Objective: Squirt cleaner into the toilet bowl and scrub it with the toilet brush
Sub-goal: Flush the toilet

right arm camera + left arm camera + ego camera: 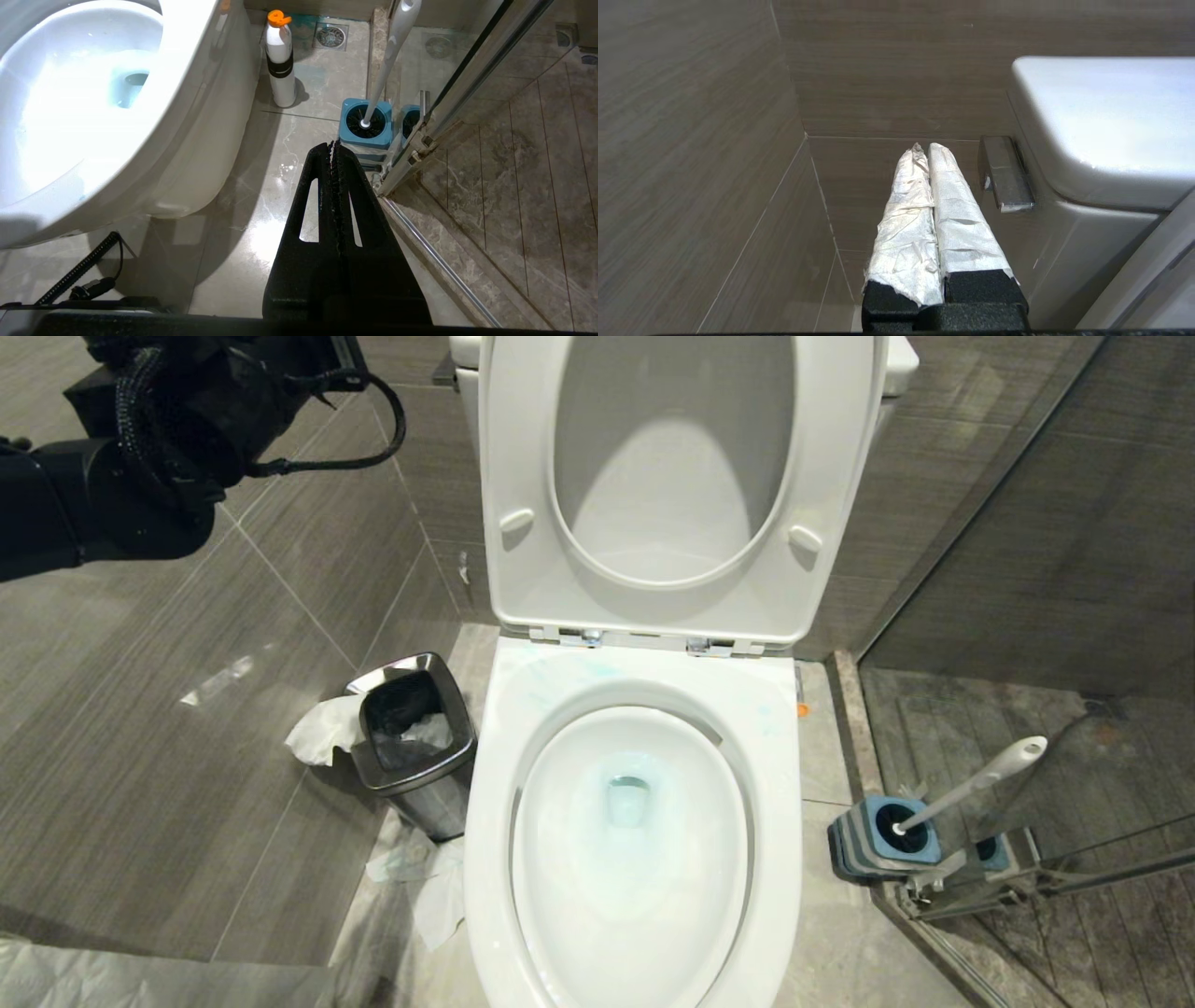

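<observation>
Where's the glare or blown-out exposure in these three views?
Head view: mild wall glint beside the waste bin; toilet bowl evenly lit. Right wrist view: bowl interior blown out white, bright reflection on wet floor. Left wrist view: soft sheen on the tank lid, flush lever clear.

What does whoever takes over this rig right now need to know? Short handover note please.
Left gripper: shut, empty, raised beside the flush lever on the tank.
Right gripper: shut, empty, low over the floor near the brush holder.
Brush: standing in its holder, right of the toilet.
Bottle: on the floor beside the toilet.
Bowl: seat up, water tinted blue, faint teal streaks on the rim.
Done: cleaner appears to be in. Whether scrubbing happened can't be told.
Left: probably flushing.
</observation>
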